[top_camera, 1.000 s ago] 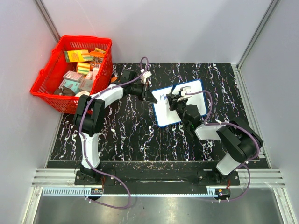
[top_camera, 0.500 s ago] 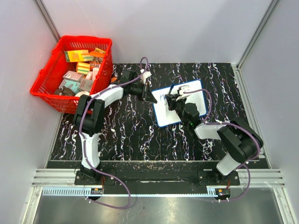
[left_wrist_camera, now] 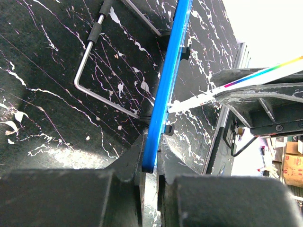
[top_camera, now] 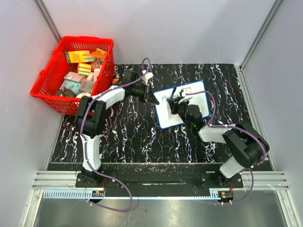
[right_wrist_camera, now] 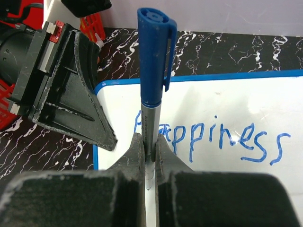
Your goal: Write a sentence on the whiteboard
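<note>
My left arm (top_camera: pixel 110 96) and right arm (top_camera: pixel 210 134) use white link shells between black joint housings. A purple cable (top_camera: pixel 146 59) runs along each, looping free at the joints. My fingers (right_wrist_camera: pixel 135 156) are matte black wedges. My left gripper (top_camera: pixel 154 100) carries a red tab on its black housing.

Whiteboard (top_camera: pixel 165 117): small rectangle with a white face, thin blue rim and rounded corners. In the top view it sits just right of frame centre on the black marbled table (top_camera: pixel 128 137), turned so its long sides climb from left to right. Much of its face is covered from above. Its left short edge sits between the closed jaws of the left gripper (top_camera: pixel 152 98). In the left wrist view the rim runs edge-on up the middle of the frame; whether it lies flat cannot be told.

Sentence (right_wrist_camera: pixel 222 137): thin blue handwriting along the board's upper part. One word is legible, "Happiness", with its first letter partly hidden.
</note>
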Motion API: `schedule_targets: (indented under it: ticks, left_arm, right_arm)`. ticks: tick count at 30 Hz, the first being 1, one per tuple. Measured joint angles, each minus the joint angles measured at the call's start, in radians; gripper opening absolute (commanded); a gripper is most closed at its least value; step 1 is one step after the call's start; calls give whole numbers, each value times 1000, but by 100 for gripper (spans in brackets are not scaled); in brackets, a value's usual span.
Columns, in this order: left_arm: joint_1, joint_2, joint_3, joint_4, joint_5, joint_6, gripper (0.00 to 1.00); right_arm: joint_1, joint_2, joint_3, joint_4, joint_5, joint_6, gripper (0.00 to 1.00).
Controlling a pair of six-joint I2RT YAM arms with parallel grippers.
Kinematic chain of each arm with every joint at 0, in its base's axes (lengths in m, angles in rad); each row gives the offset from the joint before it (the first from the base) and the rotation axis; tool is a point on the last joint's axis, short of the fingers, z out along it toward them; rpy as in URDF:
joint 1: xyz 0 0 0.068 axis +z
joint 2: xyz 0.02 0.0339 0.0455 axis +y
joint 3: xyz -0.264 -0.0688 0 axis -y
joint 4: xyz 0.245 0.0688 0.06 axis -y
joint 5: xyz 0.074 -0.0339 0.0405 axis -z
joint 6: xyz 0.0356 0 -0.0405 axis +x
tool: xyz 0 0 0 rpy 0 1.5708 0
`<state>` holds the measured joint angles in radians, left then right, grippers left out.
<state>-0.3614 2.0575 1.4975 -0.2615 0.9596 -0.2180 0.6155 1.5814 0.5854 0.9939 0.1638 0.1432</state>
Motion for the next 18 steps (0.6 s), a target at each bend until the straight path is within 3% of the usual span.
schedule_targets:
  ticks: [18]
  left_arm:
    - [0, 0, -3, 5, 0, 0, 0]
  right_arm:
    - [8, -85, -63, -27, -24, 24, 0]
